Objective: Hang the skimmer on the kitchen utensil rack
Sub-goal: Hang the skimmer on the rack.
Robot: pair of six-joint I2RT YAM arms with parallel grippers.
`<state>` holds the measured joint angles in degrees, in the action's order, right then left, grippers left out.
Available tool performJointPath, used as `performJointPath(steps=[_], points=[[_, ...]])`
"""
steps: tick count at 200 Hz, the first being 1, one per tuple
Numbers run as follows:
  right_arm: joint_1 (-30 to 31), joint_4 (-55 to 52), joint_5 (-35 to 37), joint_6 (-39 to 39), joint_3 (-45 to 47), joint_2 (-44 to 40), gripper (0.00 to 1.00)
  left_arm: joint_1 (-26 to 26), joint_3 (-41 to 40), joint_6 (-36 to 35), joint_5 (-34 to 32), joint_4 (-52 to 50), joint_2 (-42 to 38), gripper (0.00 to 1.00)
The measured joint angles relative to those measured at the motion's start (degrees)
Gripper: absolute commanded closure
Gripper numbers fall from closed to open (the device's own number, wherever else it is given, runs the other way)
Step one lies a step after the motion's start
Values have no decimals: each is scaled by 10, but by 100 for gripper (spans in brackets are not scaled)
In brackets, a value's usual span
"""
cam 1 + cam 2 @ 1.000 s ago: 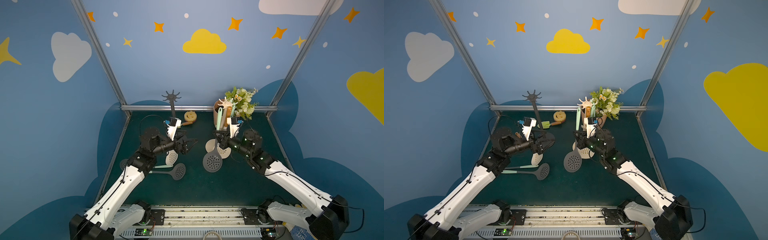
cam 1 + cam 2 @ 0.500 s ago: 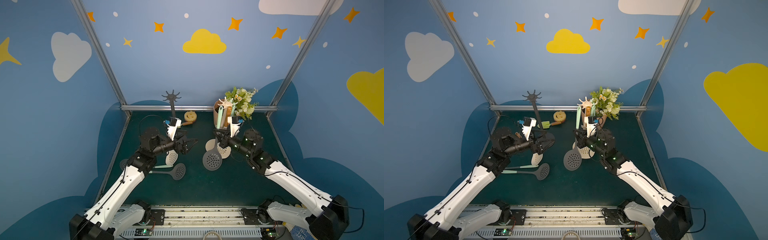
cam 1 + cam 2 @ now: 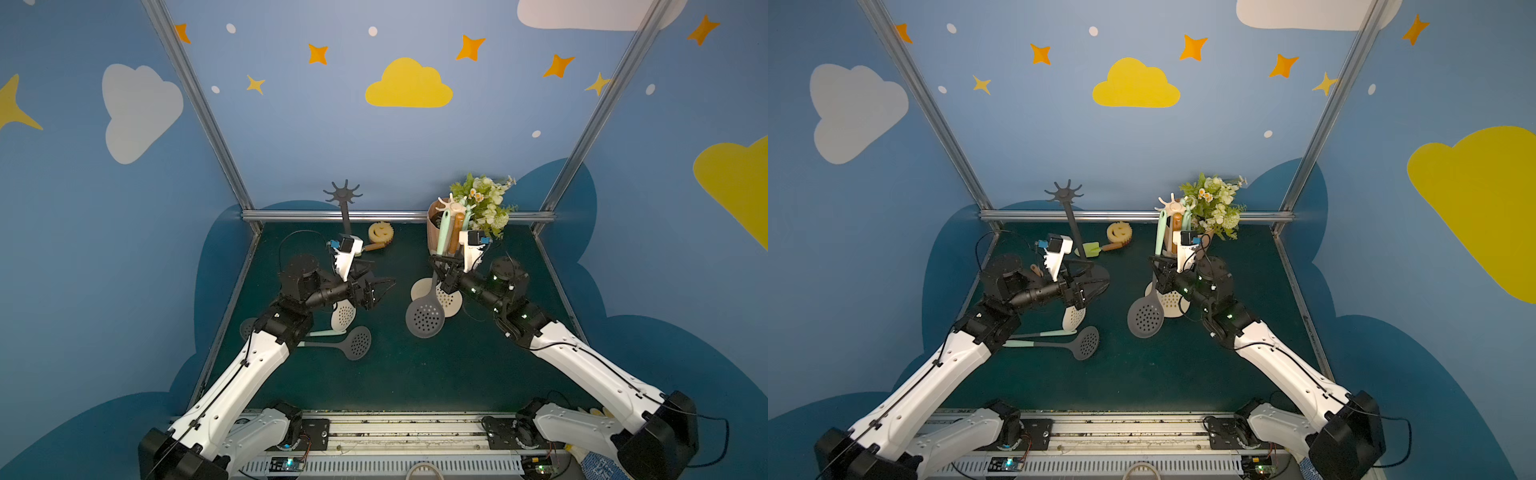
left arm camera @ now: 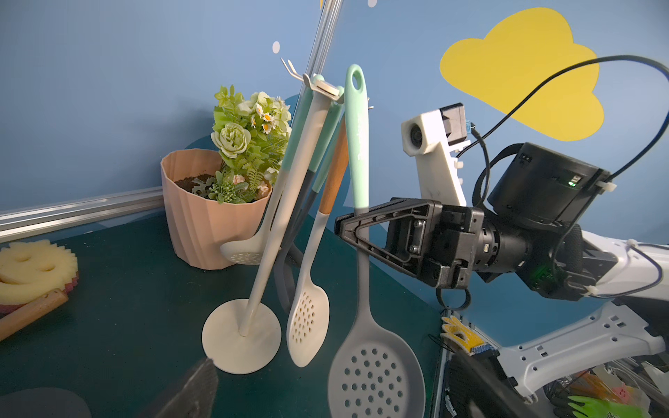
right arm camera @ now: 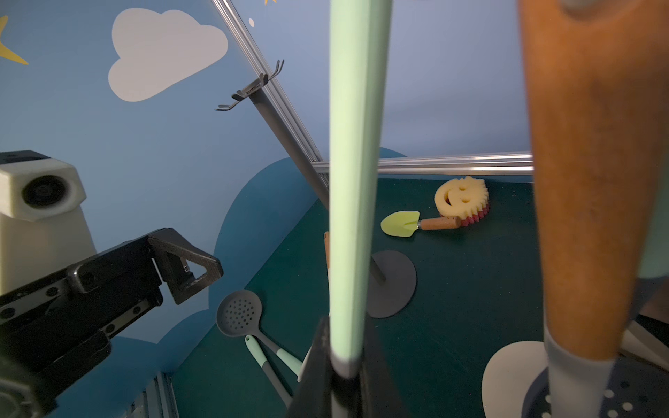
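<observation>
One skimmer (image 3: 425,320), gripped, not yet hung.
Top view: right gripper (image 3: 436,271) clamps the grey skimmer right of centre, beside the white rack (image 3: 417,286); left gripper (image 3: 384,293) gapes empty. Left wrist: handle loop (image 4: 356,81) upper centre, beside the hooks (image 4: 322,85), unhooked. Right wrist: mint handle (image 5: 356,181) fills centre. Gripper and skimmer shifted slightly lately; hooking remains.

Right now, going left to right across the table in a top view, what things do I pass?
Dark skimmer lying flat → smiley sponge → grey skimmer held upright → flowers.
</observation>
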<state>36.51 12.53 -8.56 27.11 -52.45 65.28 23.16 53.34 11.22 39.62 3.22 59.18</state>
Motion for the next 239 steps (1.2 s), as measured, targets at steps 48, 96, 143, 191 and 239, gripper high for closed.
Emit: performJointPath(steps=[48,96,143,191,239], points=[[0,1,-3,2,3,1,100,0,0,0,1,0,0,0],[-1,0,-3,12,8,4,100,0,0,0,3,0,2,0],[-4,-1,-1,25,11,8,100,0,0,0,5,0,4,0],[-4,2,9,35,11,13,92,0,0,0,4,0,4,0],[-7,-9,31,55,12,23,69,0,0,0,4,0,4,0]])
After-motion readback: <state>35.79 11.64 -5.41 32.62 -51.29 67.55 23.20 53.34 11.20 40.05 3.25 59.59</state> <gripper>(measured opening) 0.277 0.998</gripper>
